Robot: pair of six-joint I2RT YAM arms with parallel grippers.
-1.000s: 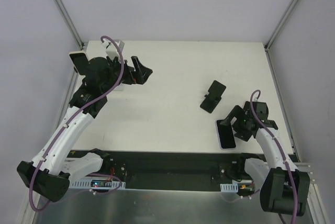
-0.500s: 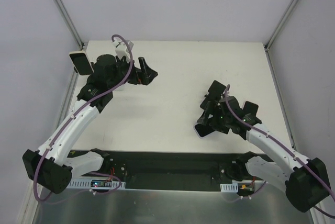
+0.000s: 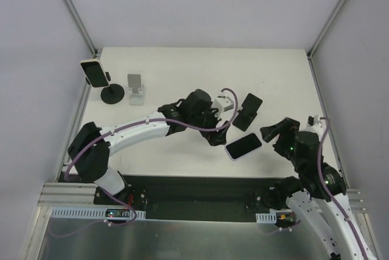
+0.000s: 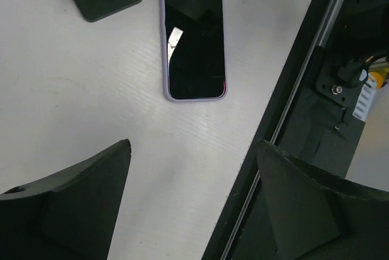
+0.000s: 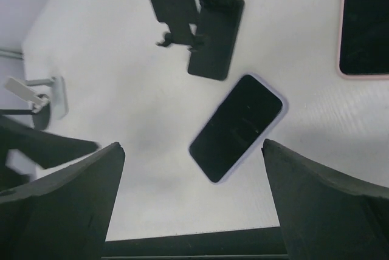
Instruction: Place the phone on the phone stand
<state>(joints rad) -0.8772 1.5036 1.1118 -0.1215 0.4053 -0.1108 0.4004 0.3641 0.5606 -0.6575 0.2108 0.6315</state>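
A phone in a lavender case [image 3: 243,146] lies flat, screen up, near the table's front edge. It also shows in the left wrist view [image 4: 194,35] and the right wrist view [image 5: 238,127]. The black phone stand [image 3: 248,112] stands just behind it, empty [image 5: 194,20]. My left gripper [image 3: 214,136] is open just left of the phone, above the table [image 4: 194,143]. My right gripper [image 3: 271,131] is open and empty to the phone's right [image 5: 191,147]. Neither gripper touches the phone.
A second phone on a round black stand [image 3: 94,73] and a silver stand [image 3: 136,85] are at the back left. A pink-cased phone [image 5: 364,23] lies right of the black stand, unseen from above. The black front rail [image 4: 292,120] runs beside the phone.
My left arm has swung from the back left to the middle, beside the phone. My right arm has let go and drawn back right, leaving the phone flat on the table.
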